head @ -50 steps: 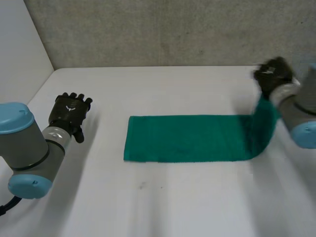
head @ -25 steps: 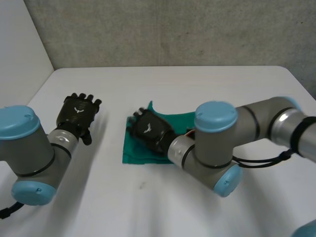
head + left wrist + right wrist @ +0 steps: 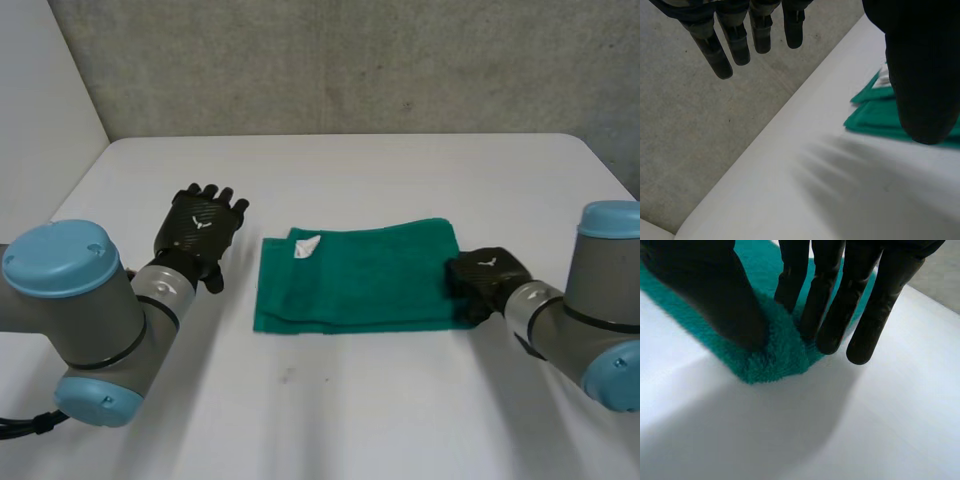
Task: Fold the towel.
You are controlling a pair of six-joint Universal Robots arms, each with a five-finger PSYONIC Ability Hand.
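Towel (image 3: pixel 370 280), green, lies folded in half near the middle of the white table (image 3: pixel 330 400), its layers stacked a little unevenly so the lower layer peeks out along the left and near edges. Starting at the left, my left arm comes in over the table, and my left hand (image 3: pixel 200 225) hovers just left of the towel without touching it. It is released: in my left wrist view the hand (image 3: pixel 922 75) has its fingers (image 3: pixel 737 45) straight and spread above the bare table, with the thumb in front of the towel's (image 3: pixel 875 117) corner. At the towel's far left corner a small white label (image 3: pixel 307 246) lies face up; the left wrist view shows the label (image 3: pixel 884 77) beside my thumb. Moving right, the towel's surface is flat up to its folded right edge. There my right hand (image 3: pixel 485 275) sits on the near right corner. In my right wrist view the hand (image 3: pixel 725 290) grasps the towel (image 3: pixel 780 355): the thumb and two fingers (image 3: pixel 790 295) press into the cloth, with a ridge bunched between them, while the other fingers hang just past the edge above the table. A grey wall (image 3: pixel 350 60) stands behind the table.
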